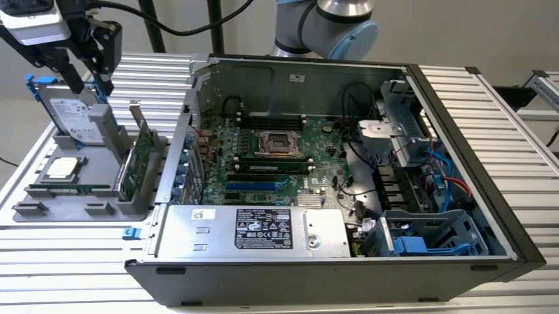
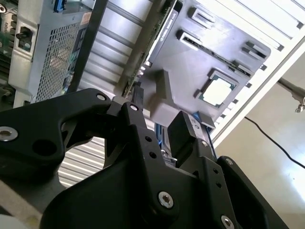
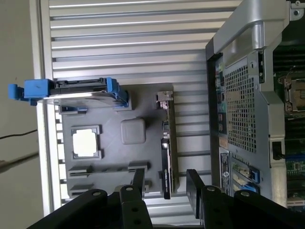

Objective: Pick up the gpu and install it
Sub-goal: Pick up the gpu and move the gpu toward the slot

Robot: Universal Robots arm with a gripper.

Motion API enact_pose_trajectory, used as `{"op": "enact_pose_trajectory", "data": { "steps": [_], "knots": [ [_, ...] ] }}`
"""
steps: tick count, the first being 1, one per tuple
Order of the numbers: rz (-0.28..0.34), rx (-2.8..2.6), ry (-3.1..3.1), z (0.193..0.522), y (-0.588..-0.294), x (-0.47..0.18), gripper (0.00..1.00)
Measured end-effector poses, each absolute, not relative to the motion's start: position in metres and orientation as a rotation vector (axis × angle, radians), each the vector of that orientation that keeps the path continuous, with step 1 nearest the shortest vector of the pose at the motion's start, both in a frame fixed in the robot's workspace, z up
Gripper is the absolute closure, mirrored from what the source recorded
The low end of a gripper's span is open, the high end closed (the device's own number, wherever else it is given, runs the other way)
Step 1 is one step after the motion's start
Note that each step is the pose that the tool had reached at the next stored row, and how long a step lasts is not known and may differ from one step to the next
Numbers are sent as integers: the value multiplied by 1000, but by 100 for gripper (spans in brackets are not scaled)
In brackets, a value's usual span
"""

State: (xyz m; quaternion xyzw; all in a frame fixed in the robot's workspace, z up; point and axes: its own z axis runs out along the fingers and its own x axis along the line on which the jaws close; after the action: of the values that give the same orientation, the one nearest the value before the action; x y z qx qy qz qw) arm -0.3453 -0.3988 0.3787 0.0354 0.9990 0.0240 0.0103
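Above the grey parts tray [image 1: 52, 212], the gripper [image 1: 91, 88] hangs wide open and empty. Its fingers [image 3: 194, 187] bracket the gpu [image 3: 167, 143], which stands on edge in its slot, apparently for easy pinching.

I get soft, even light in the exterior view, dimmer only inside the computer case [image 1: 288, 75]. In the second wrist view the floor [image 2: 286, 157] glares pale, and the gripper [image 2: 159, 107] goes nearly black, with little shading.
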Motion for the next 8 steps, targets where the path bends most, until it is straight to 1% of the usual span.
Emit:
{"op": "enact_pose_trajectory", "data": {
  "steps": [8],
  "knots": [
    [75, 111, 3118, 375, -399, -345, 0]
  ]
}}
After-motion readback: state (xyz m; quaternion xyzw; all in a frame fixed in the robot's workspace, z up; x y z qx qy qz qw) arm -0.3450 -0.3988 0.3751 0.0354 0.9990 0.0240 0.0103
